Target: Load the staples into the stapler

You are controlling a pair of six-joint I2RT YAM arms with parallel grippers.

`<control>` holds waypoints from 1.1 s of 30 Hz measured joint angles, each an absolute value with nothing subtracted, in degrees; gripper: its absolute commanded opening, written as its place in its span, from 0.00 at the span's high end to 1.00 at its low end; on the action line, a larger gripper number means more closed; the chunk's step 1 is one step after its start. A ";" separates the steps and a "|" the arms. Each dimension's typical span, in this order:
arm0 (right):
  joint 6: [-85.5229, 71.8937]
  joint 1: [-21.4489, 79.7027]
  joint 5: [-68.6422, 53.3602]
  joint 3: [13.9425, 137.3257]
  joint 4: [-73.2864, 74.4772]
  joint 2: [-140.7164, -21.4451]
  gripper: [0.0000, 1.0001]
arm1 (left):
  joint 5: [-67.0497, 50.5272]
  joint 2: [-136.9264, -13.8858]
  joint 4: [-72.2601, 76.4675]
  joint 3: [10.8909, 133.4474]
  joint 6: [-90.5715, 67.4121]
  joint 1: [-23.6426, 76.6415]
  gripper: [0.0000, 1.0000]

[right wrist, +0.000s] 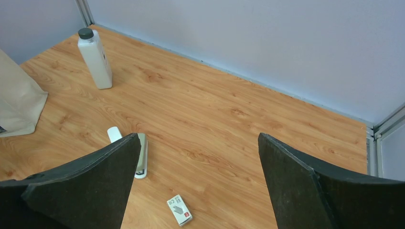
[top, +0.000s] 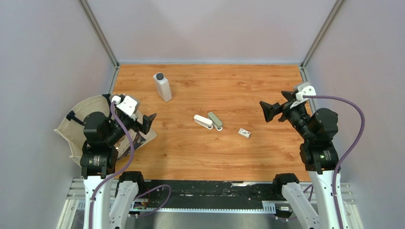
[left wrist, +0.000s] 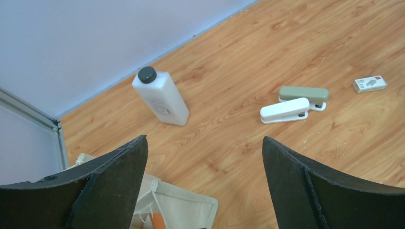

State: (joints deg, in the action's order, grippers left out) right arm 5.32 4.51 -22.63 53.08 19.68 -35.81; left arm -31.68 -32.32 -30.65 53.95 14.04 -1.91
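Two small staplers lie side by side mid-table: a white stapler (top: 203, 121) (left wrist: 284, 110) (right wrist: 113, 134) and an olive-green stapler (top: 215, 120) (left wrist: 304, 94) (right wrist: 141, 160). The staples box (top: 244, 133) (left wrist: 369, 84) (right wrist: 179, 210), tiny and white with dark marks, lies flat just right of them. My left gripper (top: 148, 123) (left wrist: 204, 143) hovers open at the left, well short of the staplers, with nothing between its fingers. My right gripper (top: 270, 110) (right wrist: 198, 138) hangs open at the right, above and right of the box, also empty.
A white bottle with a dark cap (top: 163, 87) (left wrist: 160, 97) (right wrist: 95, 58) stands upright at the back left. A cream cloth bag (top: 76, 129) (left wrist: 176, 207) (right wrist: 16, 100) lies at the table's left edge beneath my left arm. Grey walls enclose three sides.
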 measured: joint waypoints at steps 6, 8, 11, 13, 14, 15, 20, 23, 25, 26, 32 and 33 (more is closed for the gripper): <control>5.37 4.51 -22.83 52.88 19.46 -35.79 0.00 | -33.30 -32.32 -30.65 53.95 14.24 -1.91 0.04; 6.00 4.51 -23.31 52.49 19.42 -35.79 0.00 | -33.71 -32.32 -30.68 53.95 14.26 -1.91 0.04; 7.90 4.51 -24.82 51.62 19.44 -35.92 0.00 | -34.33 -32.32 -30.70 53.95 14.31 -1.91 0.04; 9.21 4.51 -25.85 51.00 19.42 -36.18 0.00 | -34.59 -32.38 -30.74 53.95 14.31 -1.91 0.04; 9.98 4.51 -26.39 50.57 19.25 -36.45 0.00 | -34.76 -32.47 -30.85 53.95 14.31 -1.91 0.04; 10.48 4.51 -26.74 50.15 19.18 -36.80 0.00 | -34.94 -32.60 -30.94 53.95 14.31 -1.91 0.04; 12.80 4.51 -28.23 48.27 19.16 -40.64 0.00 | -36.25 -34.94 -31.57 54.00 14.31 -1.89 0.04; 14.46 4.51 -29.06 47.79 19.59 -44.53 0.00 | -36.77 -37.80 -32.56 54.52 14.31 -1.21 0.04; 15.55 4.54 -29.12 47.59 20.21 -47.40 0.00 | -36.56 -39.99 -32.82 55.16 14.31 0.32 0.04; 16.34 4.54 -29.12 47.55 20.73 -49.08 0.00 | -36.21 -41.10 -33.08 55.57 14.33 1.65 0.04; 20.23 5.65 -28.77 46.15 21.23 -56.31 0.00 | -33.61 -47.92 -34.09 58.72 14.59 10.52 0.04; 20.75 6.15 -28.64 45.98 21.28 -57.63 0.00 | -33.39 -49.36 -34.06 59.35 14.61 11.92 0.04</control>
